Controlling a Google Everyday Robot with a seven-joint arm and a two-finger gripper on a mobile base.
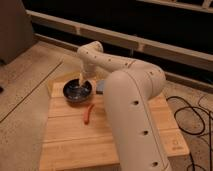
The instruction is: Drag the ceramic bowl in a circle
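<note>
pincer (81, 78) sits open at the far rim of the ceramic bowl (77, 93) on the wooden tabletop (70, 145), thin red thing (88, 114) lying just beside it

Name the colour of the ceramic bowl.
Glossy black bowl, pale sheen inside; camera view. The hand hangs at its far rim.

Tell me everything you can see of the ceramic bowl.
The ceramic bowl is round, shallow, dark and glossy, with a pale sheen inside. It sits upright near the far left corner of the wooden table. The pincer hangs at its far rim; whether it touches the bowl cannot be told. A small red object lies apart from the bowl, on its near side.
</note>
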